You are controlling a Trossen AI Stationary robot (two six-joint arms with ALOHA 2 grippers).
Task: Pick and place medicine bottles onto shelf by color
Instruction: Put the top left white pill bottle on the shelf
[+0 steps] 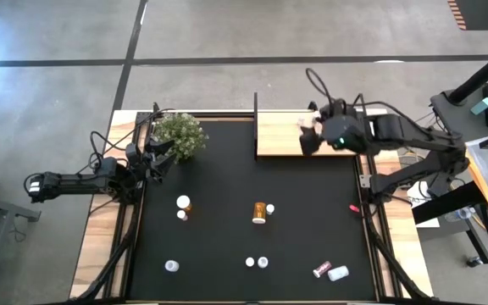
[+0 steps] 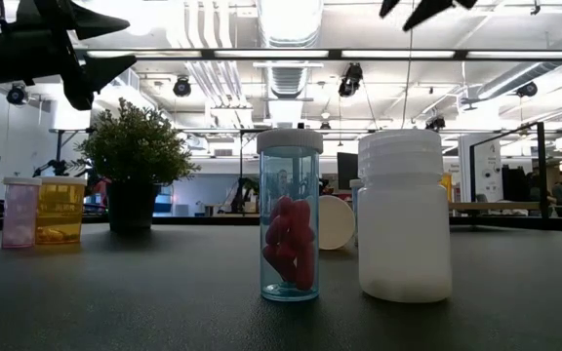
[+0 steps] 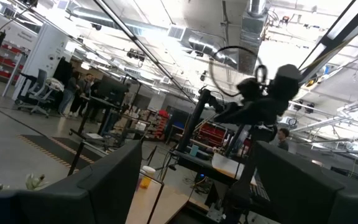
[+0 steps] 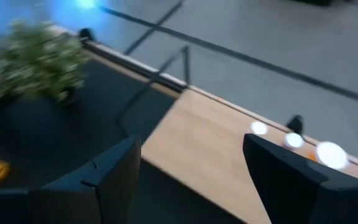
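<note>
I hold the right gripper (image 1: 310, 135), jaws apart and empty, over the light wooden black-framed shelf (image 1: 282, 140); next: fetch a white-capped amber bottle (image 1: 260, 212).

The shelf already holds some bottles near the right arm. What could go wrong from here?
1. The right gripper hangs open over the shelf, close to white-capped bottles at its edge; a careless move could knock them over.
2. The lying orange bottle might roll when grasped.
3. The two small bottles stand close together, so the fingers may bump one.
</note>
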